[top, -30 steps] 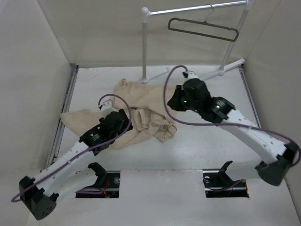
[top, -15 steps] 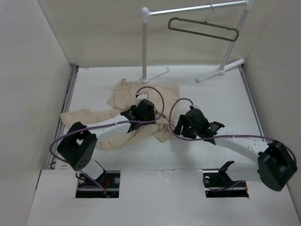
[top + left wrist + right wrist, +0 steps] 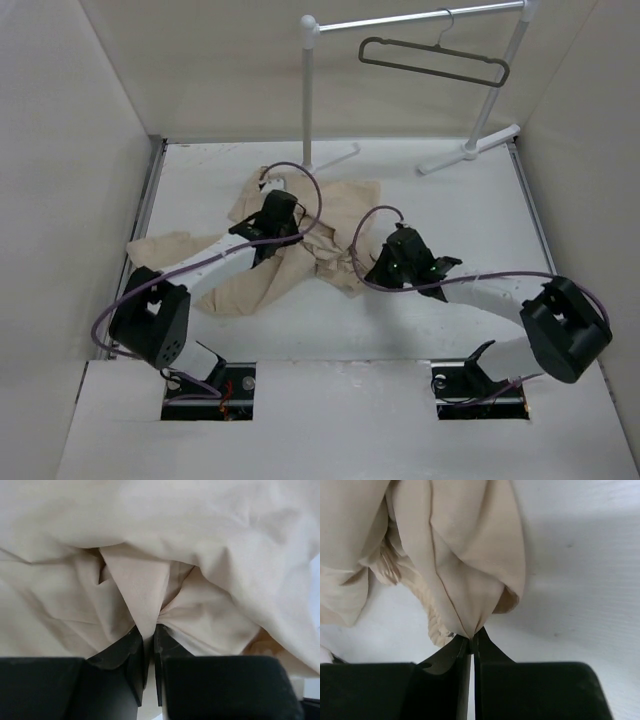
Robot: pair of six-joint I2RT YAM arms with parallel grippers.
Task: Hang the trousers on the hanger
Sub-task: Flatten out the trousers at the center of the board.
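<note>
The beige trousers (image 3: 250,280) lie crumpled on the white table, spreading from the left edge toward the middle. My left gripper (image 3: 283,190) reaches over their far part and is shut on a fold of the cloth (image 3: 145,600). My right gripper (image 3: 372,272) sits at their right edge, shut on a pinched point of the trousers (image 3: 465,570) beside a gathered waistband. The dark hanger (image 3: 435,60) hangs by its wire hook on the white rail at the back, well away from both grippers.
The white garment rail (image 3: 420,18) stands on two posts with feet (image 3: 470,150) at the back of the table. Side walls close in on the left and right. Purple cables loop above both wrists.
The left arm has reached farther back over the trousers and shut on a fold. The right arm swung down from the back to the trousers' right edge and closed on the cloth.
</note>
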